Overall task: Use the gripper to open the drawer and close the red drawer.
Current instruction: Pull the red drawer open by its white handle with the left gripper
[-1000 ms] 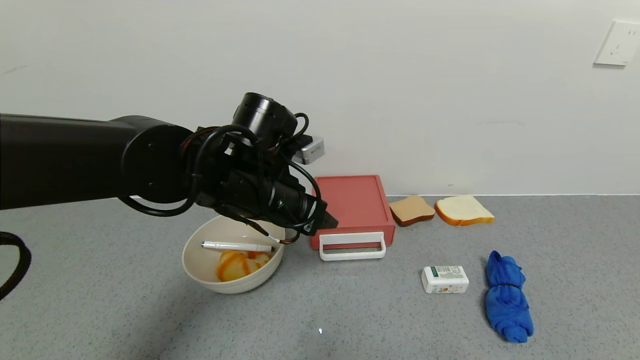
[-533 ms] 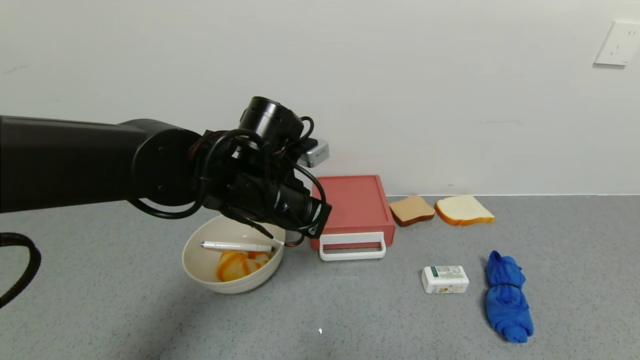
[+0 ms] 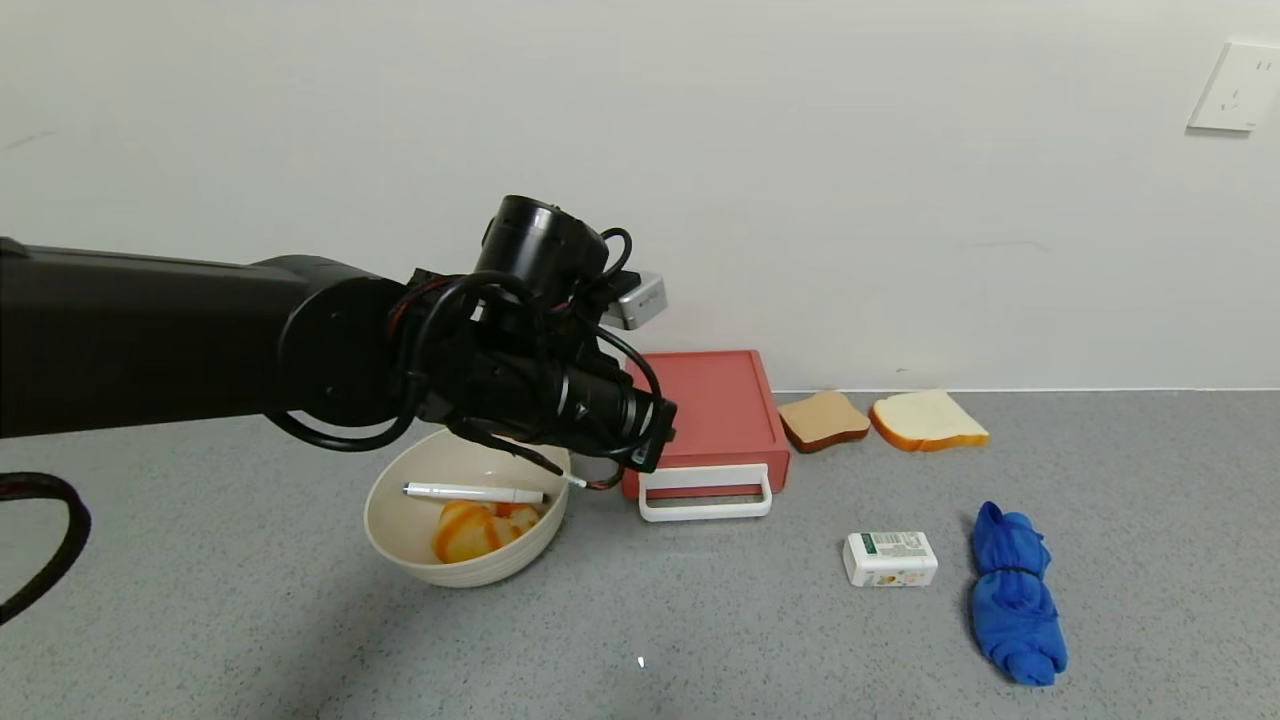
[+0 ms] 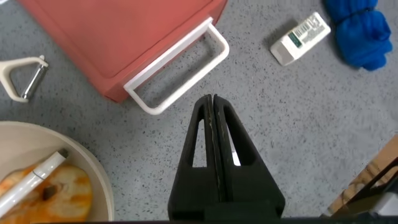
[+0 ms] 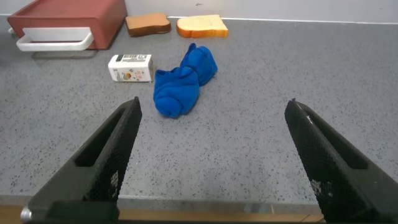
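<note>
salmon-red flat plastic drawer (image 3: 712,414): long axis wall-to-robot, white loop handle (image 3: 705,494) facing robot | left gripper (image 4: 212,102): pressed together, above handle | right gripper (image 5: 211,134): spread, idle

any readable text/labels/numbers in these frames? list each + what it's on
None can be read.
Small white box: green band, print and a barcode on its label, all too small to read.
Silver camera block on the left arm: faint marking, blurred.
Left gripper, red drawer, wall plate: no text visible.
</note>
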